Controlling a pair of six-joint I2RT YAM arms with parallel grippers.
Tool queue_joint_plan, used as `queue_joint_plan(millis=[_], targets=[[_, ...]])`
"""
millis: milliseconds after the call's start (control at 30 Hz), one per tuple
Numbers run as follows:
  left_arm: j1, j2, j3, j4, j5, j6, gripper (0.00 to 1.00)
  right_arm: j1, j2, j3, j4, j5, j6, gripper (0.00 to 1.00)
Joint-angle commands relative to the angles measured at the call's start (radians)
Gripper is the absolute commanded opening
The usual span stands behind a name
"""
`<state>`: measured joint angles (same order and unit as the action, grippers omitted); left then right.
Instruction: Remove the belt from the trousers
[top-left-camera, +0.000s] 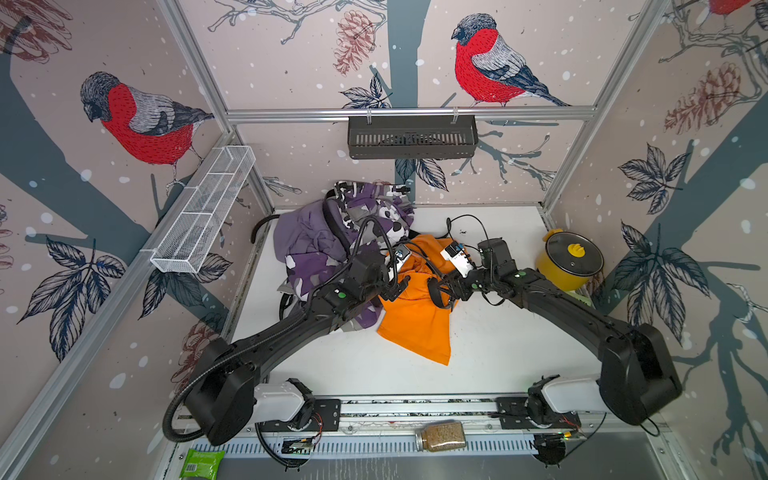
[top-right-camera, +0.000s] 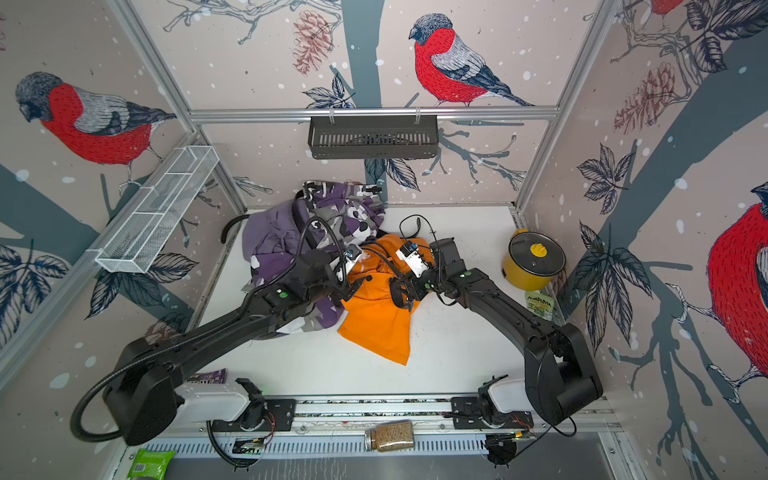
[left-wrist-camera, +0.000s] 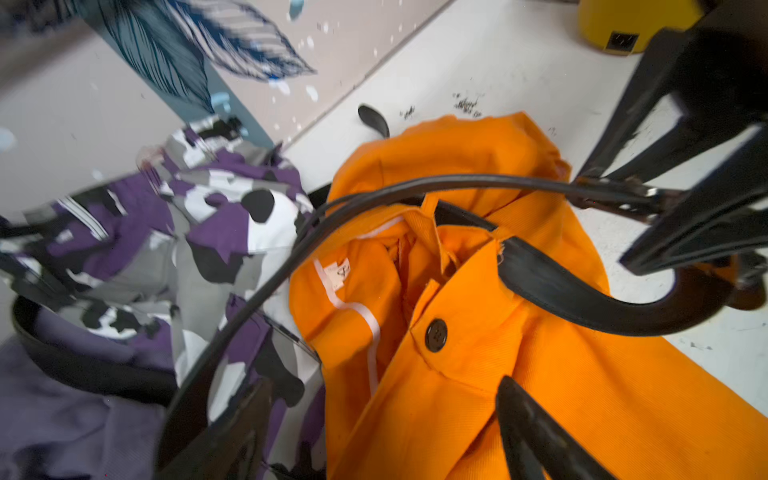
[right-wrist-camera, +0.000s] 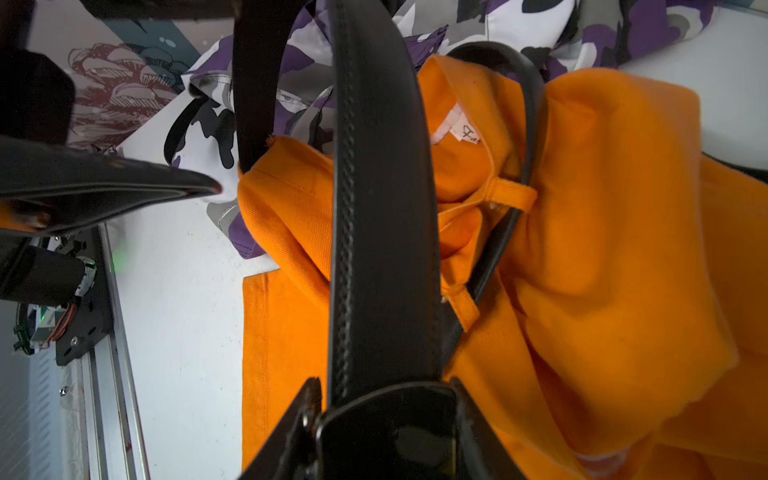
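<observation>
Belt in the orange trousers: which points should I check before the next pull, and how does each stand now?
1. Right gripper clamped on the belt: ok.
2. Left gripper open: ok.
3. Belt free of the loops: not ok; two on the orange trousers hold it.
4. Orange trousers clamped against the pull: not ok; nothing holds them.
5. Buckle undone: cannot tell.

Top views are bright and evenly lit for me, just soft arm shadows on the white worktop (top-left-camera: 498, 353) beside the orange trousers (top-left-camera: 415, 324). The frame rails (top-left-camera: 411, 113) bow toward the edges. In the left wrist view, everything around the orange trousers is smeared. In the right wrist view, the cloth goes soft past the belt (right-wrist-camera: 382, 208).
</observation>
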<state>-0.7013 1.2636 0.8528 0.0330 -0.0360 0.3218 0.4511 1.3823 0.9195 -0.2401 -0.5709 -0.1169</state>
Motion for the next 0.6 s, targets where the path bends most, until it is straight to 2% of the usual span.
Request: queue_joint_plan(millis=[0, 100, 300, 433, 567], targets=[[-0.005, -0.019, -0.027, 0.165, 0.057, 0.180, 0.85, 0.005, 0.004, 0.030, -0.068, -0.055, -0.075, 0.00], [-0.007, 0.045, 0.013, 0.186, 0.067, 0.252, 0.86, 0.008, 0.000, 0.043, -0.091, -0.061, -0.095, 0.00], [-0.020, 0.109, 0.041, 0.326, 0.180, 0.399, 0.85, 0.009, -0.018, 0.049, -0.118, -0.066, -0.120, 0.00], [-0.020, 0.181, 0.108, 0.271, 0.247, 0.466, 0.85, 0.003, -0.028, 0.057, -0.131, -0.070, -0.130, 0.00], [-0.020, 0.248, 0.140, 0.241, 0.291, 0.467, 0.82, -0.001, -0.039, 0.061, -0.140, -0.084, -0.138, 0.00]])
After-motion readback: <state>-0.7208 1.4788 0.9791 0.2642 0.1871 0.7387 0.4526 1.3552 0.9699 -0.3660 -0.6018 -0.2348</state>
